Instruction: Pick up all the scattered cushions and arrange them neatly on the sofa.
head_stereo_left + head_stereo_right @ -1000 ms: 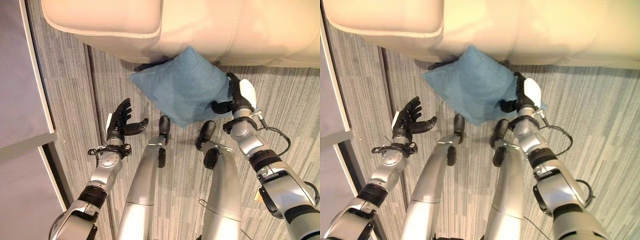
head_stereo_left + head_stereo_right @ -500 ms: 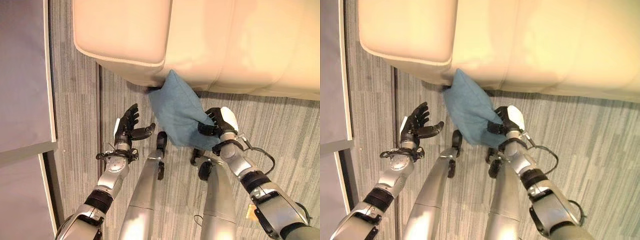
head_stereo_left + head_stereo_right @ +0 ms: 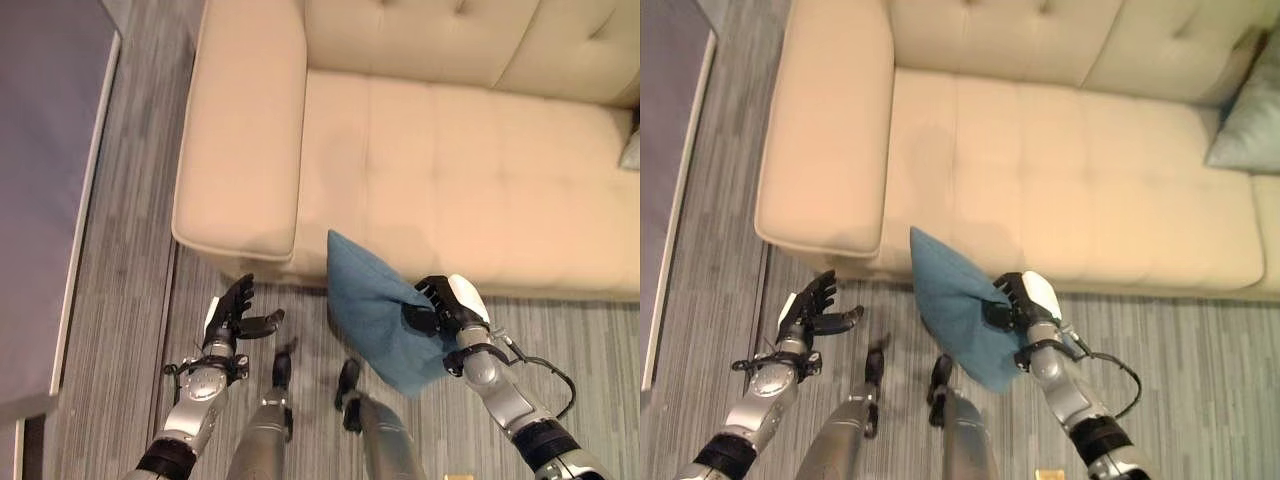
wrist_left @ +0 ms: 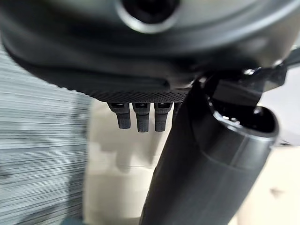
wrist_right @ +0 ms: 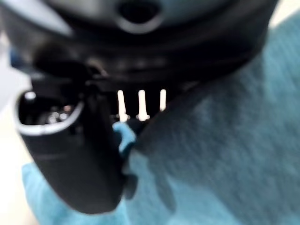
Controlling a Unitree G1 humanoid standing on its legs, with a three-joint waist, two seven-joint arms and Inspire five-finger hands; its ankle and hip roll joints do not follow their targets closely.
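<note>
In front of the sofa's (image 3: 440, 170) front edge, near its left armrest (image 3: 245, 130), we see the blue cushion (image 3: 375, 310) held off the grey floor (image 3: 120, 300), tilted, with its upper corner overlapping the seat's front face. Our right hand (image 3: 445, 305) is clamped on the cushion's right edge, fingers and black thumb curled into the fabric; the right wrist view shows blue cloth pressed against the palm and fingers. Our left hand (image 3: 232, 318) hangs over the floor below the armrest's front corner, well apart from the cushion, fingers spread and relaxed, holding nothing. A second, grey-green cushion (image 3: 1248, 115) leans at the right end of the seat against the backrest. A grey panel stands to the left of the sofa.
</note>
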